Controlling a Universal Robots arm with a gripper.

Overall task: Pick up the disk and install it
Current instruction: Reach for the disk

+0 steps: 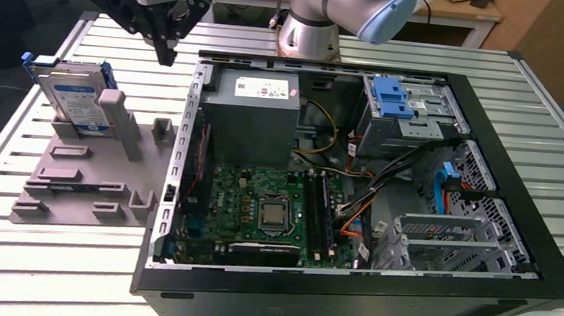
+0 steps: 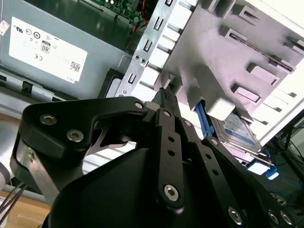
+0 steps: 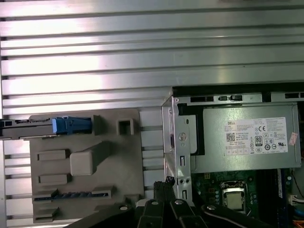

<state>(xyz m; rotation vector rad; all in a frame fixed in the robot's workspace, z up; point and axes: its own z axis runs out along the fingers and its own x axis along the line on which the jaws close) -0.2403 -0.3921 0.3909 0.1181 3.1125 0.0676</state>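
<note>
hovering over the table (image 1: pixel 11 272), our gripper (image 1: pixel 166 56) has its jaws nearly together, empty — the disk (image 1: pixel 73 98) stands in the grey holder (image 1: pixel 78 187) beside the case (image 1: pixel 352 299), unpicked. we judge the pick needs wider jaws, aligned to its edge.

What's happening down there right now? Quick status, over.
Black gripper shut, empty, hovering beside open black computer case. Silver blue-framed hard drive upright in grey plastic holder, untouched. Nothing seen blocking it.
</note>
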